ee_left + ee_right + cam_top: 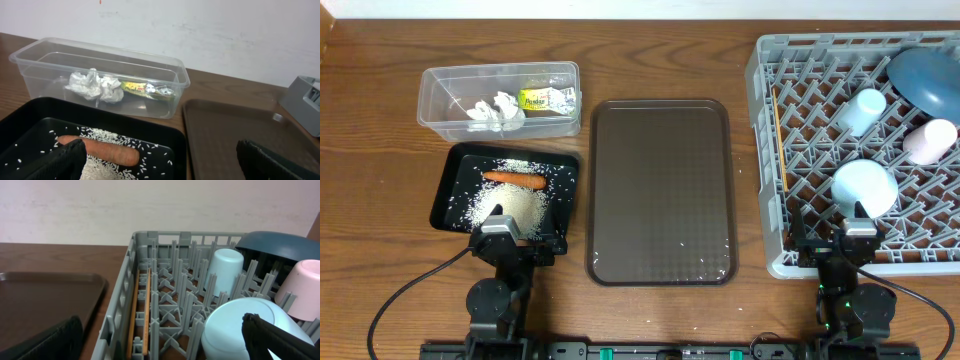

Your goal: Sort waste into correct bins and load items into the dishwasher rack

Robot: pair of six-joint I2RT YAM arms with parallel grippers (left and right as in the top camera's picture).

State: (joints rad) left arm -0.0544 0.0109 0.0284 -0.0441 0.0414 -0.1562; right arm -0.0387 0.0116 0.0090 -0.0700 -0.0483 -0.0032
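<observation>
At the far left the clear box held the tissue and wrapper. Just below it the black tray carried the carrot and rice, with the left gripper spread wide and empty at its near edge. Past the brown serving tray, the grey rack held the chopsticks, bowl, light-blue cup, pinkish cup and blue dish, and the right gripper likewise gaped, holding nothing.

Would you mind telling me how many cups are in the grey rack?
2 in the rack: a light-blue cup near the middle, a pinkish cup further right in the overhead view. None seems hidden.
</observation>
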